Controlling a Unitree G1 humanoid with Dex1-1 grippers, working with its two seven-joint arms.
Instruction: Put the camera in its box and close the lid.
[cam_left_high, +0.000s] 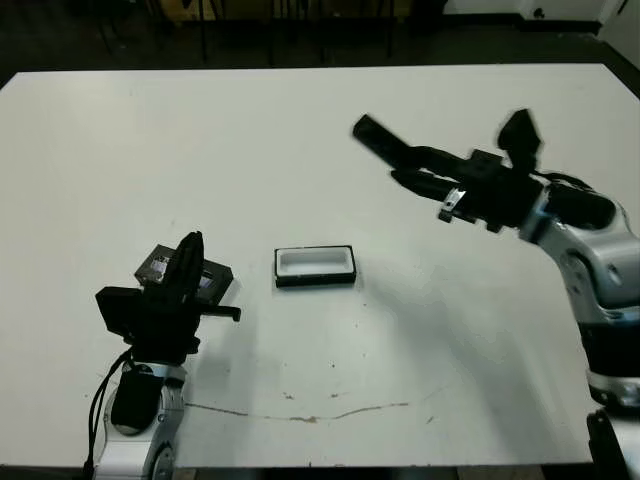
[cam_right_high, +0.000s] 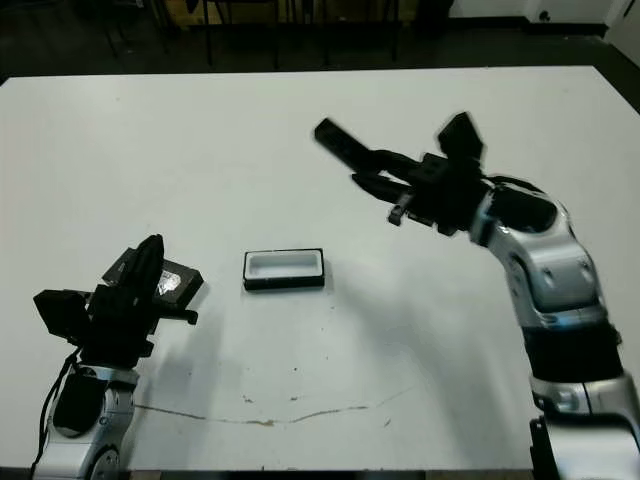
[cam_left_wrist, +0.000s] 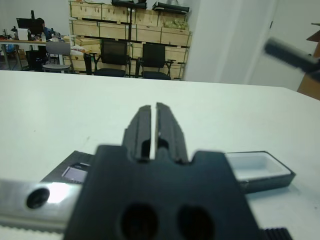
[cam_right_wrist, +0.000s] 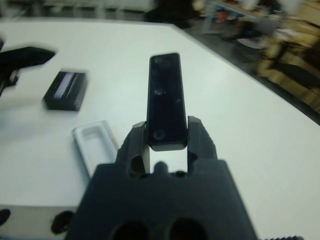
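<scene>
A wide white table (cam_left_high: 300, 130) fills the head views, marked near its front edge by a thin brownish wavy line (cam_left_high: 300, 412), with dark floor and chair legs beyond its far edge. The left wrist view opens onto the room behind: wooden crates stacked on shelves (cam_left_wrist: 130, 22), two black office chairs (cam_left_wrist: 132, 60), a white wall and, far off in one corner, a seated person at a desk (cam_left_wrist: 37, 27). The right wrist view shows mostly the table, with a blurred jumble of furniture past its edge.

The right arm reaches in above the table, its right gripper (cam_right_wrist: 167, 137) clamped on one end of the camera (cam_right_wrist: 165, 100), which sticks out forward and is held clear of the surface, well apart from the box. The left gripper (cam_left_wrist: 154, 131) hangs low near the front left, its two fingers pressed almost together with nothing between them.

The box (cam_left_high: 315, 265) sits open near the table's middle, white lining up. The lid (cam_left_high: 212, 280) lies just beside the left gripper, partly hidden by it in the head views; the right wrist view shows it whole, apart from the box.

No readable writing appears on any object; the camera's face shows only small round lenses, seen solely from the right wrist
</scene>
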